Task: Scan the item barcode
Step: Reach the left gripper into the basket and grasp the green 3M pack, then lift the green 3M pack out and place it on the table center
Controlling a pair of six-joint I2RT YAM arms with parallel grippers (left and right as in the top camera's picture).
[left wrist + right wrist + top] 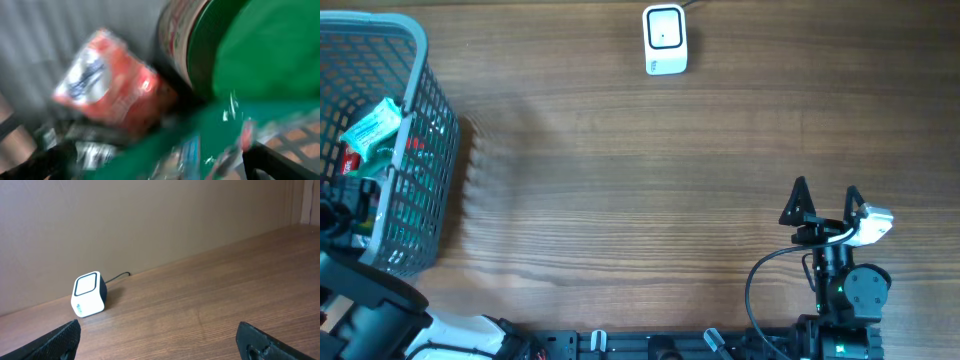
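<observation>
Nothing scanned or held yet: left gripper [340, 213] open inside the left-edge basket [417, 85], right gripper [825, 200] open, barcode scanner [665, 38] unused at the far edge.

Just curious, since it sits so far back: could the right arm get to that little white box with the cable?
Probably yes: only bare table lies between the open right gripper and the white box. Whether the arm stretches that far is unclear.

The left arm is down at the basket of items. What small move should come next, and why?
Probably lower the left gripper a little onto the green packet and close on it. Its jaws stand open and grip nothing, the packet lies in the basket close before the wrist camera, and the scanner across the table has no item before it yet.
</observation>
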